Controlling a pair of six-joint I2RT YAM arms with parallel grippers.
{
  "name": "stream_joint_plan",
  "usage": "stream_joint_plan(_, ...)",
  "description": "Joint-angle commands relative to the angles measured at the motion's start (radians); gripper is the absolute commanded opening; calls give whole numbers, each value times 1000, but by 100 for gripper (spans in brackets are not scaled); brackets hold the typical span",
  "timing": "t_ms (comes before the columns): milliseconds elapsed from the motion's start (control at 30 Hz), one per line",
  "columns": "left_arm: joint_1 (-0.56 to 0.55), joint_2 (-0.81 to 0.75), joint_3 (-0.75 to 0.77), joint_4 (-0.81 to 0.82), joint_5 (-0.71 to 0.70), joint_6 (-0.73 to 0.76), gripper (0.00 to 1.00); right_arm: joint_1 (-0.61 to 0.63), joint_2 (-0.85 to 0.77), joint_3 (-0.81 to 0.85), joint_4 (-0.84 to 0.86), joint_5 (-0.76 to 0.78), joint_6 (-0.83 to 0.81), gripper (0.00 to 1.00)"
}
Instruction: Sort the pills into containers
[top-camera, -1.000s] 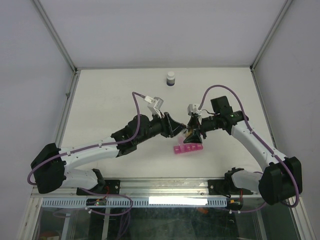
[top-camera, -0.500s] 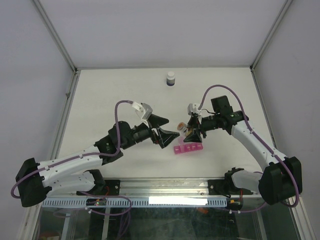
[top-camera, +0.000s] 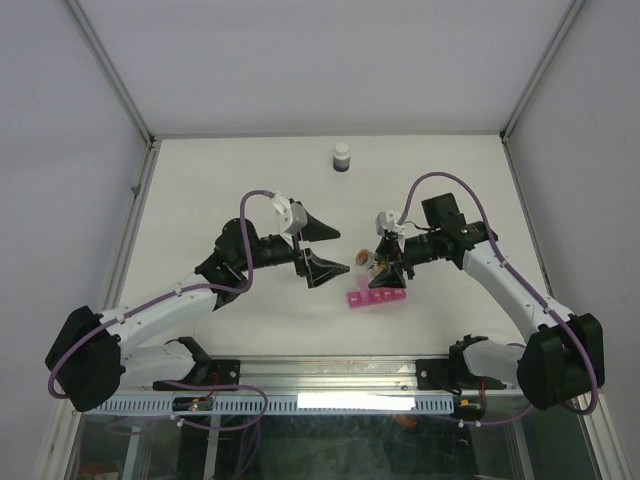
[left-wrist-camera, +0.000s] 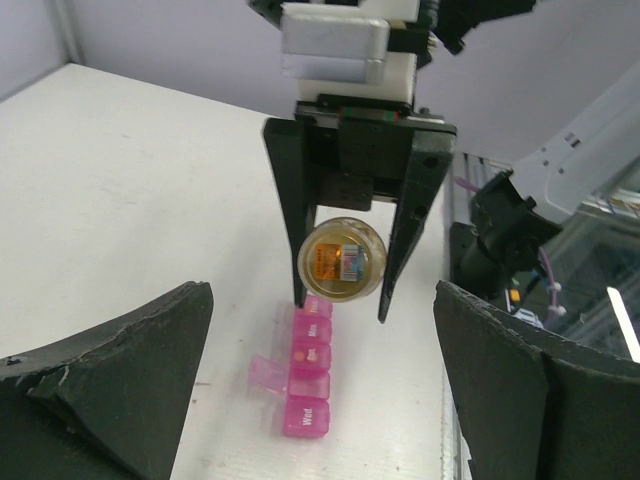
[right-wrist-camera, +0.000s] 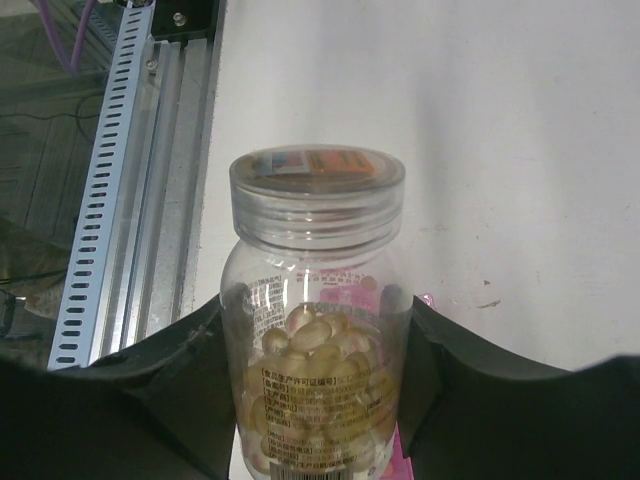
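Note:
My right gripper (top-camera: 385, 266) is shut on a small clear bottle (right-wrist-camera: 315, 230) of yellow-orange pills (right-wrist-camera: 320, 370). It holds the bottle lying sideways just above the far end of the pink containers (top-camera: 376, 297), with the threaded neck pointing at the left arm. In the left wrist view the bottle's round end (left-wrist-camera: 343, 258) hangs between the right gripper's dark fingers (left-wrist-camera: 292, 220), over the strip of containers (left-wrist-camera: 308, 385). One compartment lid (left-wrist-camera: 268, 372) stands open and an orange spot (left-wrist-camera: 299, 355) shows in another. My left gripper (top-camera: 344, 250) is open and empty, a short way left of the bottle.
A dark bottle with a white cap (top-camera: 342, 157) stands at the back of the white table (top-camera: 200, 200). An aluminium rail (right-wrist-camera: 110, 200) runs along the table's near edge. Frame posts rise at the back corners.
The left gripper let go at the bottle's end, opened wide and drew back to the left. The right gripper and the bottle have stayed in place.

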Motion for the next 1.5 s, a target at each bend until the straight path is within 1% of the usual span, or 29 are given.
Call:
stream_joint_plan(0, -3, 40, 70, 38, 140, 127, 90, -4, -15, 34, -15, -44, -46, 0)
stream_joint_plan(167, -4, 73, 76, 31, 151, 276, 90, -4, -5, 37, -33, -42, -71, 0)
stream_joint_plan(267, -9, 123, 112, 29, 170, 293, 89, -4, -4, 39, -36, -41, -73, 0)
stream_joint_plan(333, -32, 152, 136, 16, 143, 310, 88, -4, -6, 38, -37, -42, -73, 0)
stream_joint_plan(467, -105, 193, 187, -72, 53, 405, 87, -3, -6, 39, -38, -43, -73, 0)
stream_joint_plan(633, -125, 211, 205, -114, 46, 426, 80, -4, -6, 40, -38, -43, -73, 0)
stream_joint_plan(767, -125, 210, 209, -126, 43, 428, 70, -3, -7, 40, -39, -44, -73, 0)
stream_joint_plan(900, -125, 223, 219, -143, 44, 432, 64, -4, -7, 39, -39, -45, -73, 0)
stream_joint_plan(1000, -125, 230, 229, -149, 62, 419, 46, -4, -8, 40, -39, -44, -73, 0)
stream_joint_plan(1033, -125, 230, 233, -149, 72, 409, 36, -3, -7, 39, -39, -44, -73, 0)
stream_joint_plan(1067, -125, 232, 238, -145, 76, 389, 20, -4, -6, 40, -39, -44, -72, 0)
stream_joint_plan(1100, -125, 233, 240, -138, 78, 367, 11, -4, -6, 41, -39, -43, -72, 0)
stream_joint_plan(1167, -125, 229, 240, -127, 84, 313, 0, -3, -6, 42, -38, -42, -68, 0)
stream_joint_plan(1233, -125, 224, 234, -111, 43, 202, 0, -4, -7, 41, -30, -36, -55, 0)
stream_joint_plan(1300, -137, 206, 225, -103, -40, 62, 0, -5, -6, 41, -16, -29, -38, 0)
stream_joint_plan(1367, -166, 172, 201, -82, -164, -109, 0, -5, -3, 42, 0, -19, -15, 0)
stream_joint_plan(1400, -188, 154, 188, -74, -272, -196, 0, -5, -2, 41, 7, -14, -6, 0)
stream_joint_plan(1467, -241, 120, 169, -70, -423, -351, 0, -4, 4, 42, 15, -9, 9, 0)
